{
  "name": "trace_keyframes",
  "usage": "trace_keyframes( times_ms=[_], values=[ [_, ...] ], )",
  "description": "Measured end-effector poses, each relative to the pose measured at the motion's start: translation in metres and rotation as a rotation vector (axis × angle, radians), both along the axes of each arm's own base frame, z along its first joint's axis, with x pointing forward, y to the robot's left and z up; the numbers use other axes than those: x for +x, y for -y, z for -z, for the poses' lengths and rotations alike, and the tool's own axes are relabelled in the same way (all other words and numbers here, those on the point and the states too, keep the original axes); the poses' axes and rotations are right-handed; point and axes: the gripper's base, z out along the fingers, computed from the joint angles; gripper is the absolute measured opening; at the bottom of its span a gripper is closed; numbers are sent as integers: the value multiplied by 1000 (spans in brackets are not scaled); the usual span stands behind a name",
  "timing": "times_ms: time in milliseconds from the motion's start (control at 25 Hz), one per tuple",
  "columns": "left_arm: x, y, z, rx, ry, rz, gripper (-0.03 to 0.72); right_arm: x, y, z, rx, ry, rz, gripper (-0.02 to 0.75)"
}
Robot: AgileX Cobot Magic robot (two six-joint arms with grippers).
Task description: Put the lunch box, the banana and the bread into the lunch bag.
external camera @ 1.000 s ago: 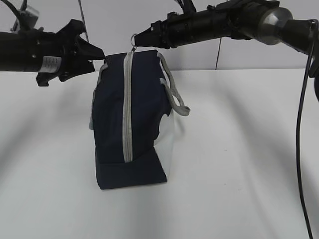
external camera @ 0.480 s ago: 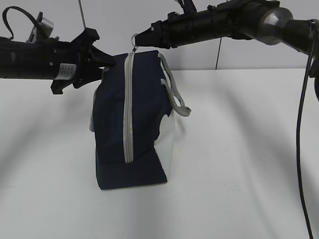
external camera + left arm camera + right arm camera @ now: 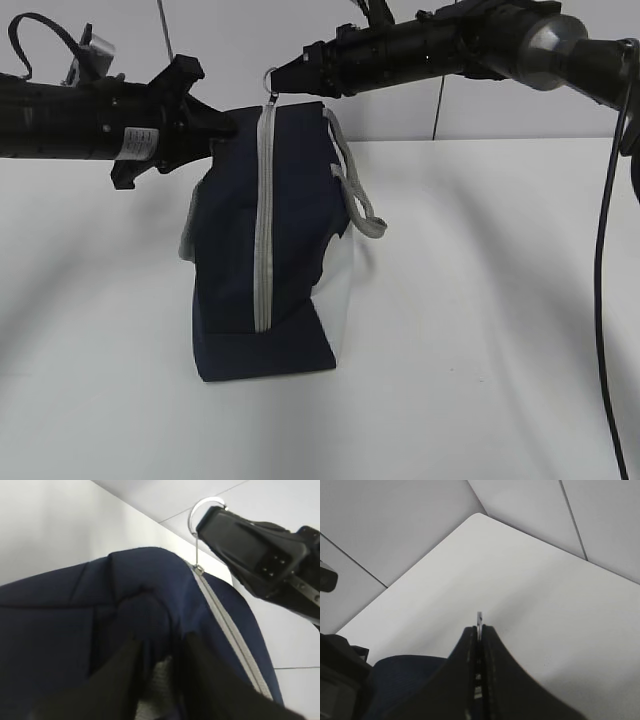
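Note:
The navy lunch bag (image 3: 285,230) stands on end on the white table (image 3: 480,330), its grey zipper (image 3: 264,210) running vertically and shut. My right gripper (image 3: 279,80) reaches in from the upper right and is shut on the metal ring pull (image 3: 271,77) at the bag's top; the ring (image 3: 479,617) pokes out between its closed tips (image 3: 478,628). At the bag's top left corner my left gripper (image 3: 228,126) has a fold of navy fabric and grey webbing (image 3: 159,677) pinched between its fingers (image 3: 127,667). The lunch box, banana and bread are out of view.
A grey webbing handle (image 3: 352,185) hangs down the bag's right side. A black cable (image 3: 603,250) drops along the right edge of the exterior view. A pale panelled wall (image 3: 400,115) stands behind the table.
My left gripper moved right onto the bag's top left corner and its jaws narrowed on the fabric. The bag's top shifted slightly. The right gripper stayed on the ring.

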Motion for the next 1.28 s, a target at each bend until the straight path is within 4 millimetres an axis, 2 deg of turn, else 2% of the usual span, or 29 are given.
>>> trace_keyframes(
  times_ms=[200, 280, 920, 1280],
  values=[
    [-3, 4, -3, 2, 50, 74, 49, 0, -1, -3, 42, -7, 4, -16],
    [-5, 6, -4, 7, 83, 113, 31, 0, -1, -4, 53, -9, 6, -16],
    [-17, 15, -7, -5, 156, 321, 26, -1, 0, -5, 119, -126, 29, -16],
    [-26, 13, -22, 64, 222, 367, 26, 0, 1, 1, 135, -175, 30, -16]
  ],
)
